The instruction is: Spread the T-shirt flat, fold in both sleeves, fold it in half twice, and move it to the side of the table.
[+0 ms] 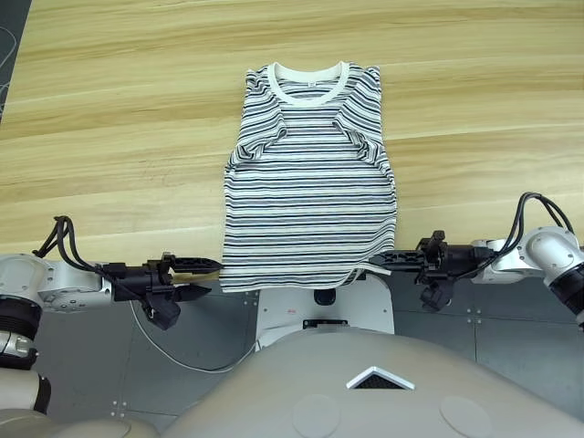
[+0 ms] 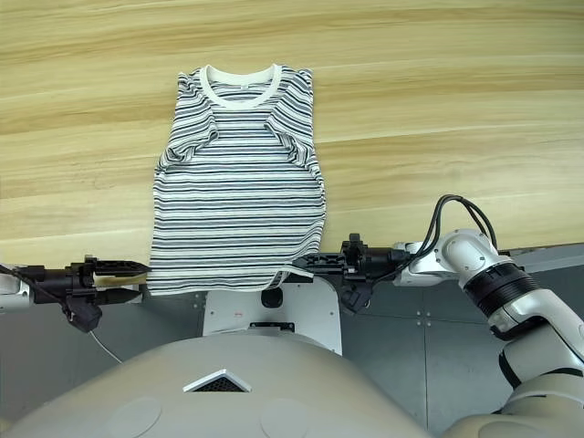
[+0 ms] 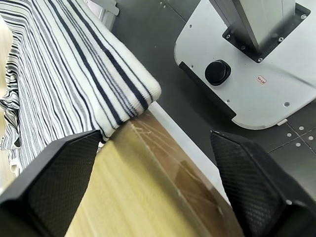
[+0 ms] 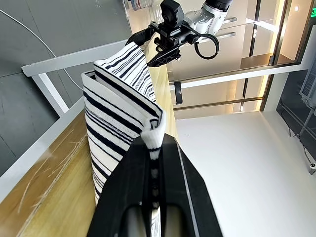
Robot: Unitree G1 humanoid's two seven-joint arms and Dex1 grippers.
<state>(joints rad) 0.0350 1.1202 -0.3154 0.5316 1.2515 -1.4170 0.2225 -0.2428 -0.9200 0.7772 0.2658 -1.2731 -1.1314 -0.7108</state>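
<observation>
A navy-and-white striped T-shirt [image 1: 310, 182] lies lengthwise on the wooden table [image 1: 119, 137], collar at the far end. Both sleeves are folded onto its chest, and its hem reaches the near edge. My right gripper [image 1: 379, 263] is shut on the hem's right corner; the right wrist view shows the fabric [image 4: 123, 108] pinched at the tips of the right gripper [image 4: 155, 144]. My left gripper [image 1: 203, 276] is open at the hem's left corner. In the left wrist view the shirt corner [image 3: 140, 94] lies just ahead of the left gripper [image 3: 155, 143], untouched, with the table edge between the fingers.
Bare wood stretches left and right of the shirt and beyond the collar. Below the near edge stand the white base plate [image 1: 324, 315] and grey floor [image 1: 511, 338]. A thin cable [image 1: 182, 360] trails on the floor at the left.
</observation>
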